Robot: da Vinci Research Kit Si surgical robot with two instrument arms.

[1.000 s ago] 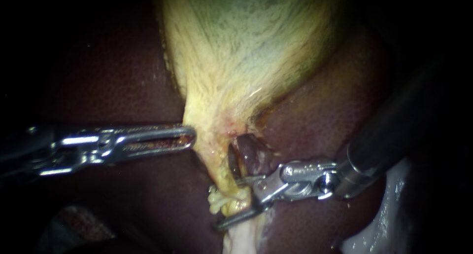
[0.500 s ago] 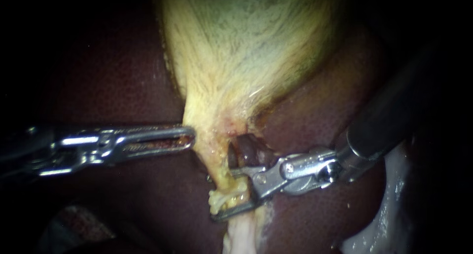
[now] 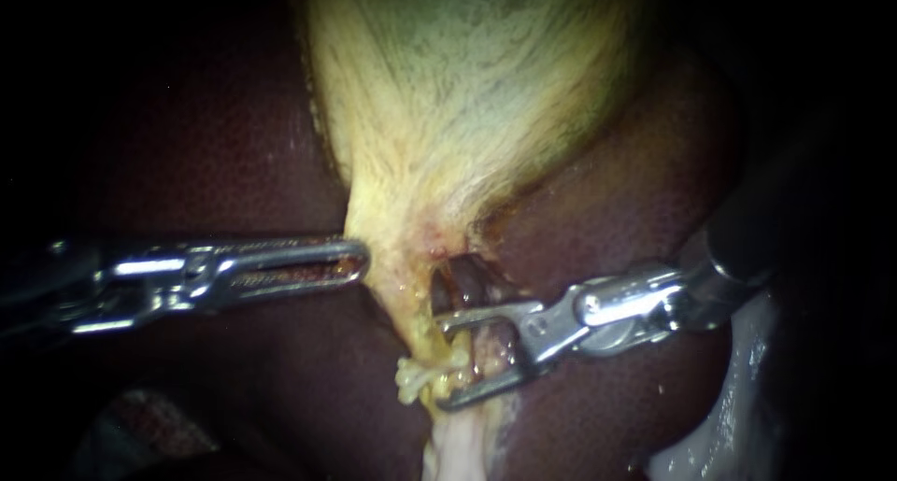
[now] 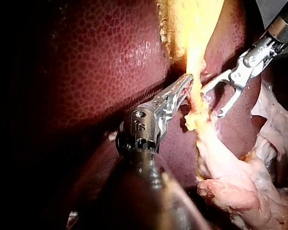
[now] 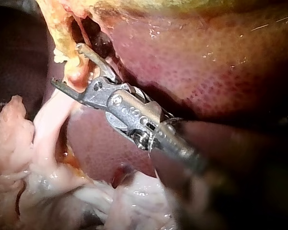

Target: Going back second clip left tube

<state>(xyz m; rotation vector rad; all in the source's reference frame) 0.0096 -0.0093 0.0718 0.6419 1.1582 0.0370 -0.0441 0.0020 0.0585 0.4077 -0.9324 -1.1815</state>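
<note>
Right tool (image 3: 441, 361): jaws wide open, holding nothing, straddling the upright tube (image 3: 456, 448), so backing out looks like a sideways slide right. Left tool (image 3: 364, 260) pinches the gallbladder (image 3: 467, 98).

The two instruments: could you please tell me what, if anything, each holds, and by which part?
The left instrument grips the gallbladder at the edge of its narrow neck. The right instrument holds nothing: its jaws stand open around the tube.
</note>
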